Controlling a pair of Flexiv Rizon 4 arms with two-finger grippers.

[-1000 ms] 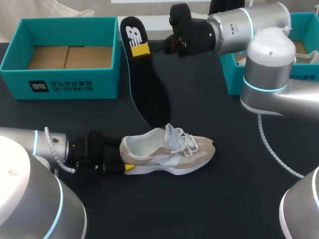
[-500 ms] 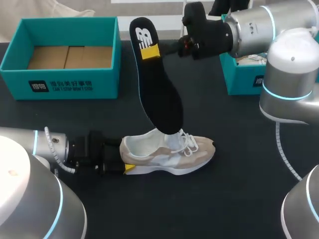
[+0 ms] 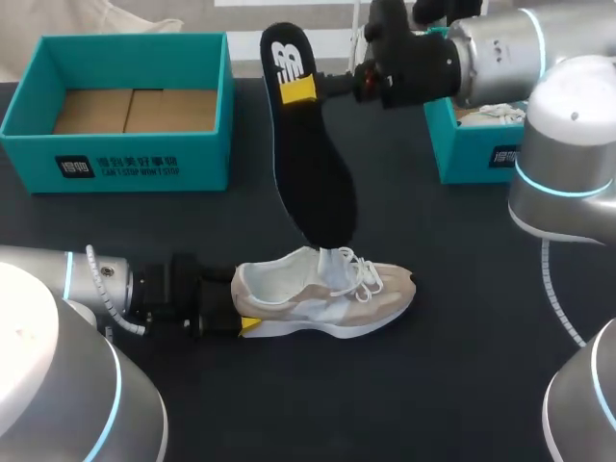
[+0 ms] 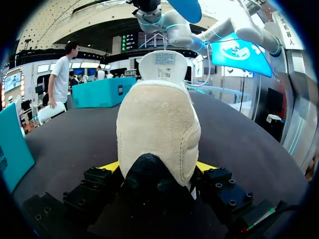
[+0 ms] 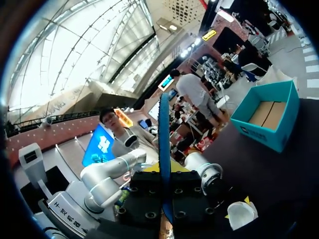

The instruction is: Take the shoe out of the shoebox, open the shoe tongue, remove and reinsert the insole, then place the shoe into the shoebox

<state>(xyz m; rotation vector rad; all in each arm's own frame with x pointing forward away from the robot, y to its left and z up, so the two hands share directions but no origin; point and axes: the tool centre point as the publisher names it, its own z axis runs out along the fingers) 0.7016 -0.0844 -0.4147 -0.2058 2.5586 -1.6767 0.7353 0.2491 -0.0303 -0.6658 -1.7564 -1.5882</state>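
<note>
A beige and white shoe lies on its sole on the black table, toe to the right. My left gripper is shut on its heel; in the left wrist view the heel sits between both yellow fingertips. My right gripper is shut on the heel end of the black insole and holds it in the air. The insole hangs steeply, its toe end just above the shoe's opening. From the right wrist view the insole shows edge-on between the fingers, with the shoe below.
An open teal shoebox with brown card inside stands at the back left. A second teal box stands at the back right, under my right arm. A white cable lies on the table to the right.
My right arm has carried the insole to the right and slightly up, moving its toe end towards the shoe's laces. The left gripper and the shoe have stayed put.
</note>
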